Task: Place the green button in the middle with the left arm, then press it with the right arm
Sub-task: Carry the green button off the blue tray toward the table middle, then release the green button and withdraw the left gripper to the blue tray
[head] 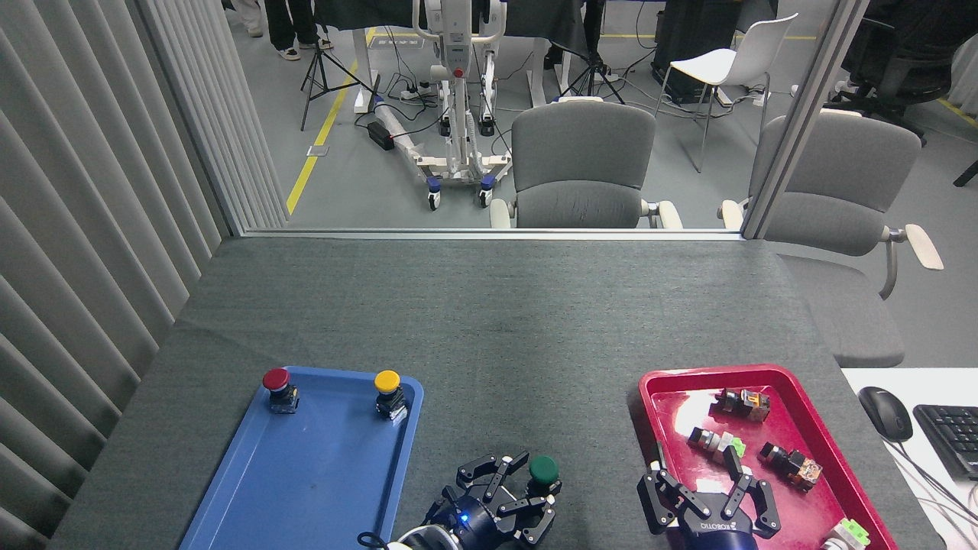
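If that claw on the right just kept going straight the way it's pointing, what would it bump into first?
Most likely the small grey-and-green part lying in the red tray, just ahead of the open right gripper. Height is unclear, so it might pass over.
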Robot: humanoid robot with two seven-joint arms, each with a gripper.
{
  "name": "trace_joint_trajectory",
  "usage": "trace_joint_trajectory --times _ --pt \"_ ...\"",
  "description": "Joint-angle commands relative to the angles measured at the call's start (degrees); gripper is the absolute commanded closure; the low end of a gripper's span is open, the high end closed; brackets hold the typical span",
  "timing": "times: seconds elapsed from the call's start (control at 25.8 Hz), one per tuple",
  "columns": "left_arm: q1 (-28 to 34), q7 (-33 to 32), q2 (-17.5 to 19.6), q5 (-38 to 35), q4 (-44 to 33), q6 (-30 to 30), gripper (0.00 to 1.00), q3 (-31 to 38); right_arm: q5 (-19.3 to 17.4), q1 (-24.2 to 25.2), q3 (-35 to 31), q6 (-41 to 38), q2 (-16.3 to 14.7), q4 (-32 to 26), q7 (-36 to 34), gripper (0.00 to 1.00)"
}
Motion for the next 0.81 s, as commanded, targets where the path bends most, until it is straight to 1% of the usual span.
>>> trace_joint_trajectory --times 0.0,0.16,0.27,0.35,0.43,0.5,0.58,0.7,0.78 --pt "0.17 -0.04 0.26 0.09 -0.88 -0.08 0.00 0.11 0.09 0.00 0.00 -0.19 -0.07 -0.06 0.07 0.00" --pt "2.99 -0.66 1.66 0.27 -8.35 0.09 0.00 0.81 0.17 0.00 0.00 -0.27 -0.07 -0.06 0.07 0.00" --pt "6.50 -0.83 4.74 0.35 -14.94 0.18 0.00 3.54 0.26 0.00 0.09 -0.27 0.11 -0.06 0.07 0.00" --pt "8.52 -0.84 5.35 0.35 -17.49 0.09 0.00 5.38 0.96 0.00 0.09 -0.36 0.20 -0.06 0.16 0.01" --pt "9.58 -0.83 5.79 0.35 -19.25 0.09 0.00 5.82 1.58 0.00 0.17 -0.45 0.28 -0.23 0.25 0.01" --pt "10.19 -0.83 7.20 0.44 -20.92 0.27 0.00 6.53 2.37 0.00 0.53 -0.89 0.28 -0.41 0.25 0.01" --pt "12.74 -0.83 8.34 1.49 -23.38 0.27 0.00 9.69 3.25 -0.09 1.67 -0.98 0.37 -0.50 0.25 0.01" --pt "17.14 -0.83 9.84 1.85 -28.74 0.18 0.00 15.84 3.34 0.00 1.76 -0.98 0.46 -0.59 0.25 0.01" --pt "18.90 -0.83 10.28 1.85 -31.29 0.18 0.00 19.45 3.34 0.00 1.84 -0.98 0.55 -0.59 0.25 0.01"
